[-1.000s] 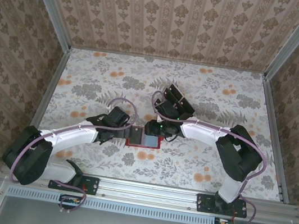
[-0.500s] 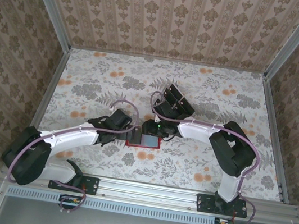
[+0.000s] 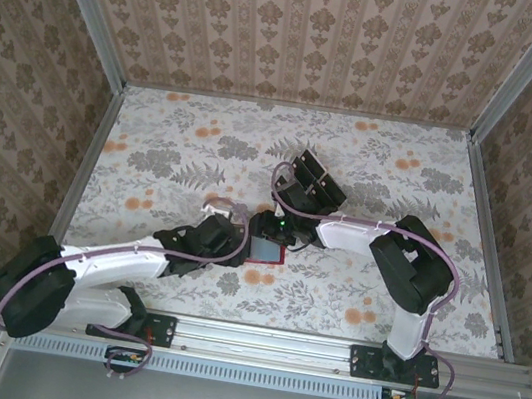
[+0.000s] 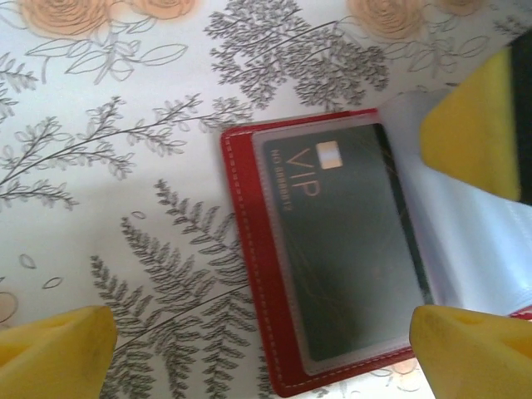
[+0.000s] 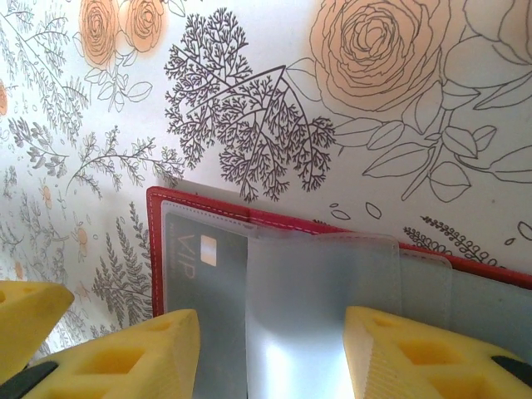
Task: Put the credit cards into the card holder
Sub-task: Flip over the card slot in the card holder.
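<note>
Over the card holder (image 4: 249, 249), left pincer (image 4: 266, 353) gapes (right pincer (image 5: 274, 357) half-spread, grasping nothing).

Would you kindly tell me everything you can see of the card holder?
The card holder is a red stitched wallet, leather-like, lying open and flat on the floral table. Its inner face carries clear plastic sleeves; one holds a dark card marked VIP. The right gripper straddles a loose sleeve; contact is unclear.
</note>
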Motion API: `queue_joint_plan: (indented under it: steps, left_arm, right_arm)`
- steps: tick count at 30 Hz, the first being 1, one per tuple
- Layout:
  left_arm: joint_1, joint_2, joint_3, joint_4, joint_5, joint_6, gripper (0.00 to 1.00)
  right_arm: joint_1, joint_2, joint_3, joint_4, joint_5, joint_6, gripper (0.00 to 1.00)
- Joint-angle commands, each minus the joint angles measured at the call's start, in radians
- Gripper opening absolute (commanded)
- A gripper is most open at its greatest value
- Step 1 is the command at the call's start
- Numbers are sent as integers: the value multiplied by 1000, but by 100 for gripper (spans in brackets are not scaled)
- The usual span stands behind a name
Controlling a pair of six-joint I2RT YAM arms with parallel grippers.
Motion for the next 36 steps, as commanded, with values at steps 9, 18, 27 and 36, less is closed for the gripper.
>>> queue_joint_plan:
  steps: [9,18,27,36]
  left_arm:
    - [-54,86,34,150,-19,17,100]
    - [-71,187,72,178,-53,24,100]
    - [-72,261,77,69,-121,-32,100]
    - [-72,242,16,63,-137,-95,100]
  right_arm:
    - [0,23,-35,8,-14,60,51]
    - [-1,18,-37,9,-19,66,51]
    - [-16,-53,-57,10,-16,59,53]
    - [-24,-178,-128,-4,64,56,54]
